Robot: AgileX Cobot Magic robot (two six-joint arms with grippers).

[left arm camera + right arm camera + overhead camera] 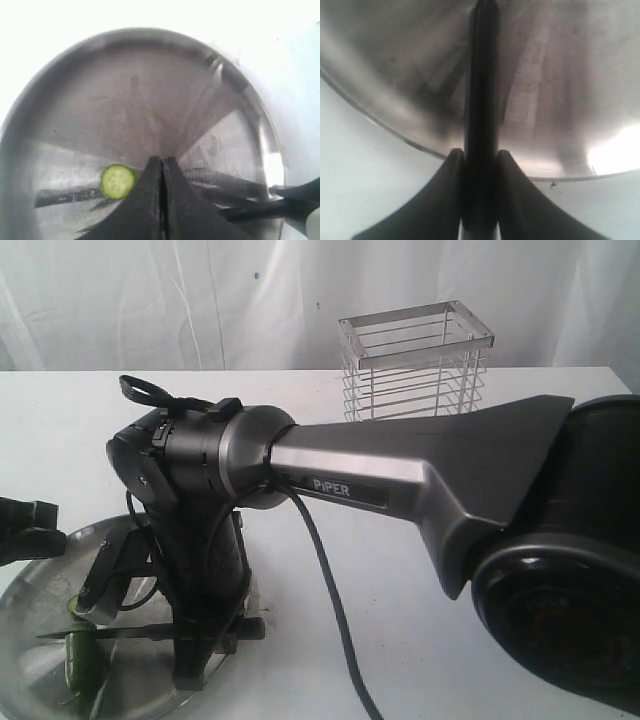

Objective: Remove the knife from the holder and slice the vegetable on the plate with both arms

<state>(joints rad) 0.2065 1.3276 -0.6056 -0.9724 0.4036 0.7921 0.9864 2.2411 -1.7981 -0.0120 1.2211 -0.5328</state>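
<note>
The steel plate [30,600] lies at the front left. On it the dark green vegetable [83,660] lies under the knife [120,632], whose dark blade crosses its upper end. My right gripper [205,642] reaches down from the long grey arm and is shut on the black handle. In the right wrist view the knife [481,75] runs from the gripper [480,152] out over the plate [555,100]. My left gripper [45,535] hovers at the plate's left rim, apart from the vegetable. Its fingers [150,200] are pressed together, empty. A round slice [117,181] lies on the plate [125,90] beside them.
The wire holder [415,360] stands empty at the back of the white table. The right arm's grey link [420,475] and its black cable [330,600] cross the middle. A white curtain hangs behind.
</note>
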